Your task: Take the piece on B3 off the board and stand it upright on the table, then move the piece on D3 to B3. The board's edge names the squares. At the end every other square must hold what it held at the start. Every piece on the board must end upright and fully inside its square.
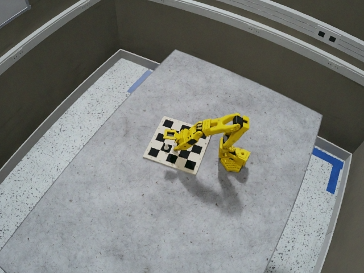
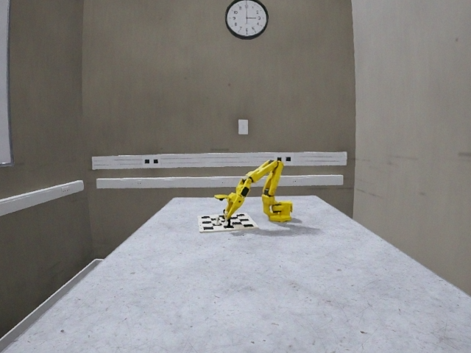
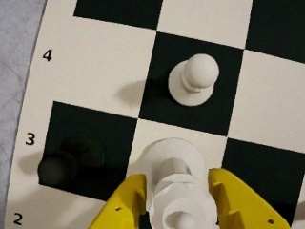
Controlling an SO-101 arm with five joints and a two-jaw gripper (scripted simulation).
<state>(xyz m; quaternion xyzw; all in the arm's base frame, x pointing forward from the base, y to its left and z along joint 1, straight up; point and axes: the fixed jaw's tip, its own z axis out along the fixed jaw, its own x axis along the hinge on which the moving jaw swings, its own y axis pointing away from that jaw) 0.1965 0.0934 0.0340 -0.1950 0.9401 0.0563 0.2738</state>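
Top view: yellow arm (image 1: 220, 121) (image 2: 260, 171) reaches over a chequered board (image 1: 147, 156) (image 2: 200, 229) (image 3: 24, 105) on the grey table (image 1: 117, 205) (image 2: 243, 284) (image 3: 14, 29); gripper (image 1: 176, 149) (image 2: 227, 216) (image 3: 177, 176) low over the board; white pawn (image 1: 166, 146) (image 2: 217, 219) (image 3: 201, 72) on a dark square close by; the arm's shadow falls across board edge and table.

Exterior view: arm bent high at the elbow, gripper angled down to the board; the white pawn and a dark pawn (image 2: 229, 223) (image 3: 54, 169) show near the fingertips; wall clock (image 2: 246, 18) above, board small at this range.

Wrist view: tall white piece (image 3: 181, 205) upright on a light square, row 3, second in from the numbered edge, which reads as B3; it is on the board, not on the table; yellow fingers on either side of its upper part, only a narrow opening between them; gripper slightly open, piece not gripped; whether either finger touches it, cannot tell; dark pawn upright in row 3, edge square, just beside the tall piece's square; white pawn upright in row 4, in line with the tall piece's column; D3 lies at or past the right border, its piece cannot be made out.
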